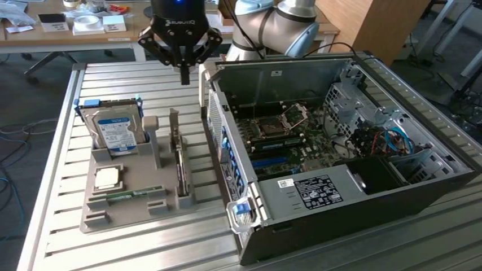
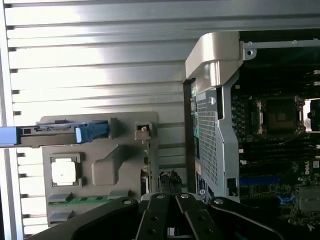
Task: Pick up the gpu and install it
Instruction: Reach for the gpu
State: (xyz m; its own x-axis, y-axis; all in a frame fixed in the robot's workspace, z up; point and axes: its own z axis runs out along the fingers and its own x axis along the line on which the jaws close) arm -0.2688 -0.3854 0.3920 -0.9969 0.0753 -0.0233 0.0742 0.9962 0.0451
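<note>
Grey metal slats of the counter [image 1: 113, 79] run under everything in the exterior view. My pincer [image 1: 184, 76] hangs above them, closed and empty. The gpu [image 1: 179, 155] stands on edge in the grey holder [image 1: 113, 217], at six o'clock from my fingertips. The hard drive [image 1: 113, 132] is at its nine and the open computer case [image 1: 339, 169] at its three.

In the wrist view my pincer [image 2: 170, 182] points down between holder [image 2: 100, 165] and case [image 2: 207, 130], with the gpu [image 2: 146, 165] edge-on just beside it.

As I judge it, shut fingers would strike the thin card's edge instead of straddling it, and drifting toward three o'clock would knock the case wall.
</note>
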